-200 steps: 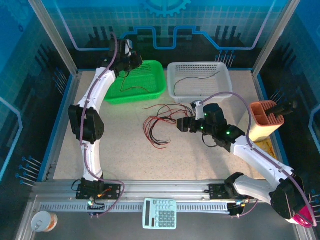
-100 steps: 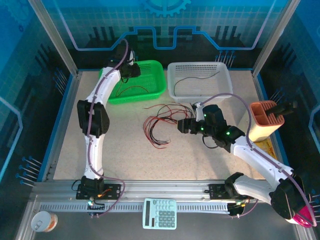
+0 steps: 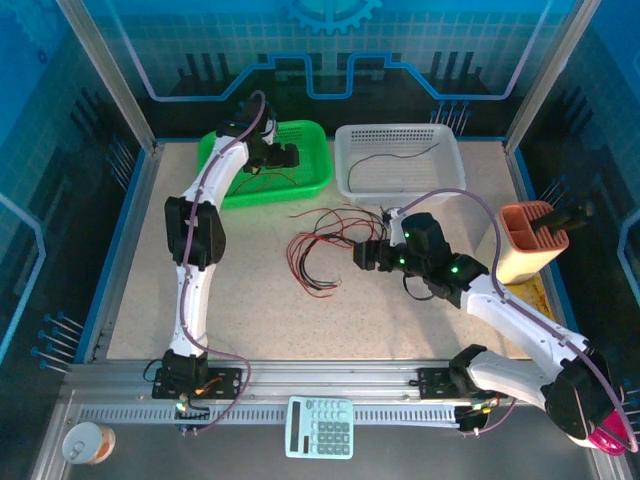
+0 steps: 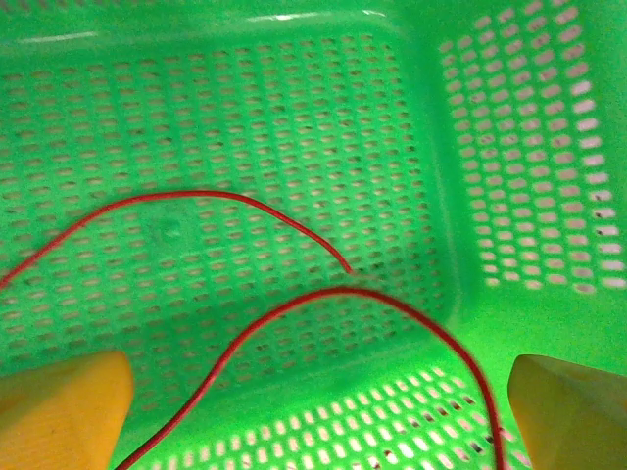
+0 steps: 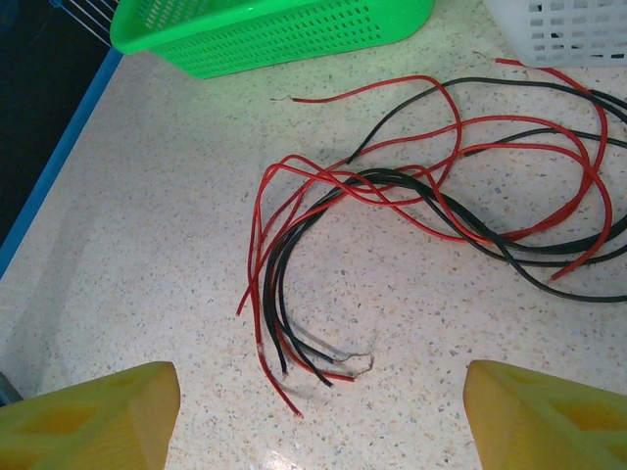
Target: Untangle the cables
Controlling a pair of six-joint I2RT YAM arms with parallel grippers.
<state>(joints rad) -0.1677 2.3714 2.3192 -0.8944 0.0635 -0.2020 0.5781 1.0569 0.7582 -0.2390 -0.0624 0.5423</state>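
Loosely, the cables (image 5: 382, 178) arc from white basket (image 3: 345, 165) toward near edge.

A green perforated basket (image 4: 529, 147) sits under my left fingers (image 4: 59, 411), its corner wall rising ahead to the right. Speckled tabletop (image 5: 127, 245) spreads below my right fingers (image 5: 88, 421). The green basket stands ahead to their left, a white basket (image 5: 568, 29) ahead to their right. An orange holder (image 3: 520, 250) with a dark tool (image 3: 560, 222) stands to their right. A calculator (image 3: 320, 427) lies well apart from both pairs.
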